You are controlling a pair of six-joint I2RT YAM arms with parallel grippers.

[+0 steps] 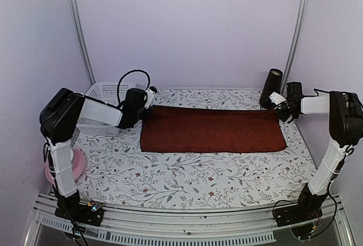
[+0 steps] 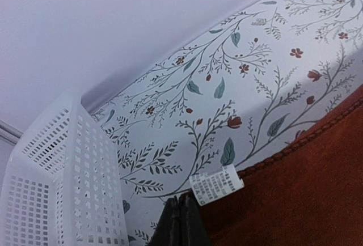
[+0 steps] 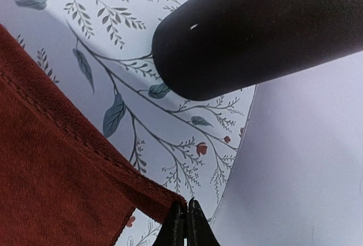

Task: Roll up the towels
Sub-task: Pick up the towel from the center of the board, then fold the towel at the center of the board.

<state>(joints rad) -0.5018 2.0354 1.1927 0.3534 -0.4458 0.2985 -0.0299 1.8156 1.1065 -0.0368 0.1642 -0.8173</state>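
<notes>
Left end effector (image 2: 181, 203): tips pressed together, raised off the counter at the far left corner of the dark red towel (image 2: 306, 195), just beside the white care tag (image 2: 216, 185). Holding the hem. Right end effector (image 3: 186, 205): likewise pressed together, tip to tip with the far right corner, holding it up too.

Outward from there: towel lengthwise across the flowered counter (image 1: 187, 172), its far edge lifted and stretched between the two grippers, long edges roughly parallel to the back wall, no fold or roll begun. White perforated basket (image 2: 62, 183) just beside the left corner, black cylinder (image 3: 255, 30) near the right one. Pink disc (image 1: 76, 166) at the counter's left edge, well apart. No sign of the checked towel in any view.

Probably the opening step: lifting both far corners.

To do it well:
- Keep a true pinch on the hem, not just tag or fringe.
- Move both corners together and evenly, keeping the far edge taut between the two.
- Bring that edge over toward the near side in a tight first turn, for a firm roll later.
- Stay clear of basket and cylinder on the way.
</notes>
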